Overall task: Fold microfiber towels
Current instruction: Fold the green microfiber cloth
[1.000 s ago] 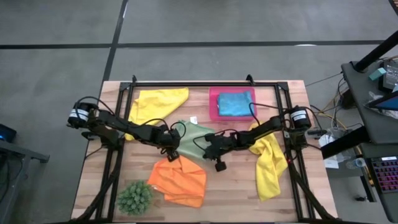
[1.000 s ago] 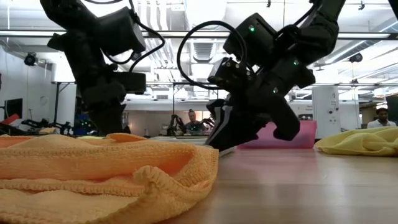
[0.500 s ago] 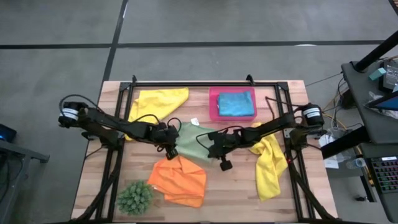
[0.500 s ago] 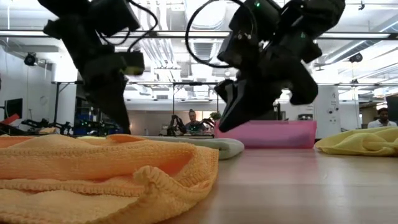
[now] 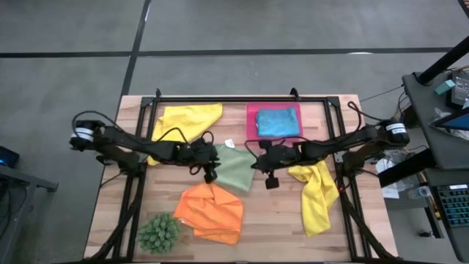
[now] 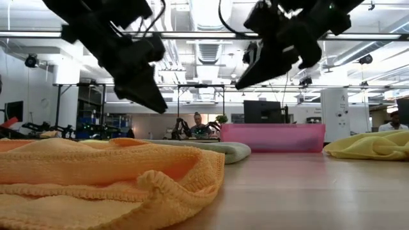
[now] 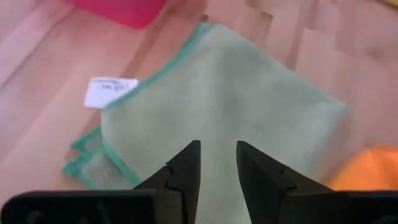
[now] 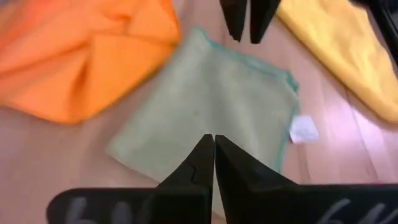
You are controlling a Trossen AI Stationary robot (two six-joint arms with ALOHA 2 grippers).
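High view | left gripper (image 5: 210,174) slightly parted, empty | right gripper (image 5: 254,163) closed, empty | both flank folded sage green towel (image 5: 234,169)

The pale wooden plank bench (image 5: 271,220) carries a folded sage green microfiber towel (image 5: 236,170) mid-bench, a crumpled orange one (image 5: 211,213) toward the front, yellow ones at the back-left (image 5: 189,120) and right edge (image 5: 316,196), a rigid pink rectangular tray (image 5: 253,125) at the back, and a spiky green plant ball (image 5: 159,232) at the front-left corner.

Two dark, jointed arms trail black cables.
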